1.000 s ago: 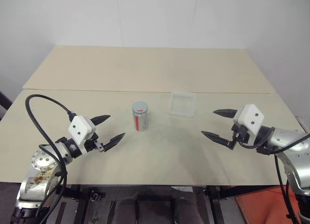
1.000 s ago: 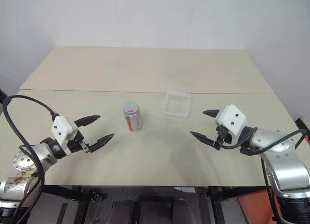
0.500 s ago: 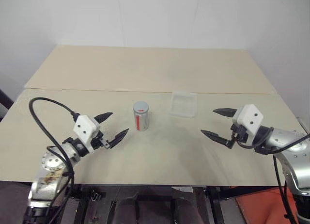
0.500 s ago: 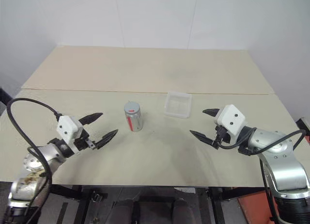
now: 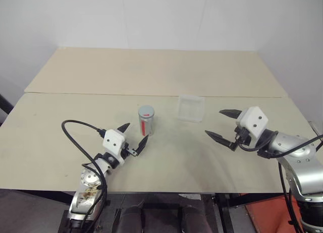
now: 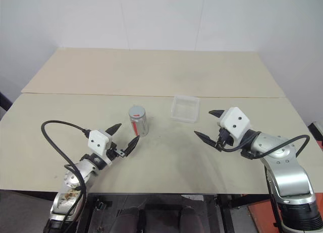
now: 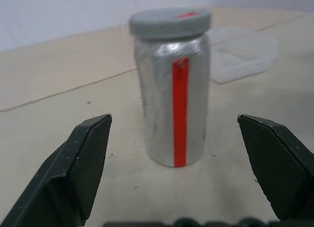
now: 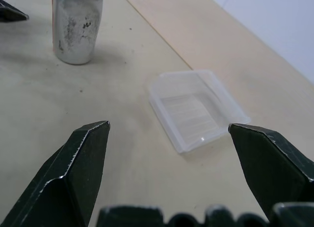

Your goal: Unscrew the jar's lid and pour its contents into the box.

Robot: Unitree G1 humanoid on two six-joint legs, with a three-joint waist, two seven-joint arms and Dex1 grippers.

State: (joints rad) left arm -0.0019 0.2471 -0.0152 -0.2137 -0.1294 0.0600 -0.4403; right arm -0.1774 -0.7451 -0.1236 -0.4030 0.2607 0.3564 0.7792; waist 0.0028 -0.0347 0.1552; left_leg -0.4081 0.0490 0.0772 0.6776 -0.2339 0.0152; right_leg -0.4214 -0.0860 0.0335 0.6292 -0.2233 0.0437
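The silver jar [image 5: 146, 121] with a red stripe stands upright on the table's middle, its grey lid [image 5: 146, 111] on top. In the left wrist view the jar [image 7: 173, 92] sits centred ahead of the fingers, lid [image 7: 170, 21] closed on it. My left gripper [image 5: 133, 135] is open, just in front and to the left of the jar, not touching it. The transparent box [image 5: 191, 108] lies to the jar's right; it looks empty. My right gripper [image 5: 221, 125] hangs open to the right of the box, above the table, pointing toward the box [image 8: 195, 108] and jar [image 8: 76, 25].
Two pale tabletops [image 5: 166, 157] meet along a seam [image 5: 151, 95] behind the jar and box. A white wall [image 5: 151, 16] stands behind the far table. A black cable [image 5: 75, 134] loops up from my left arm.
My left gripper swung in from the left and lowered to the jar, which now sits just ahead of its open fingers. The right gripper edged slightly left.
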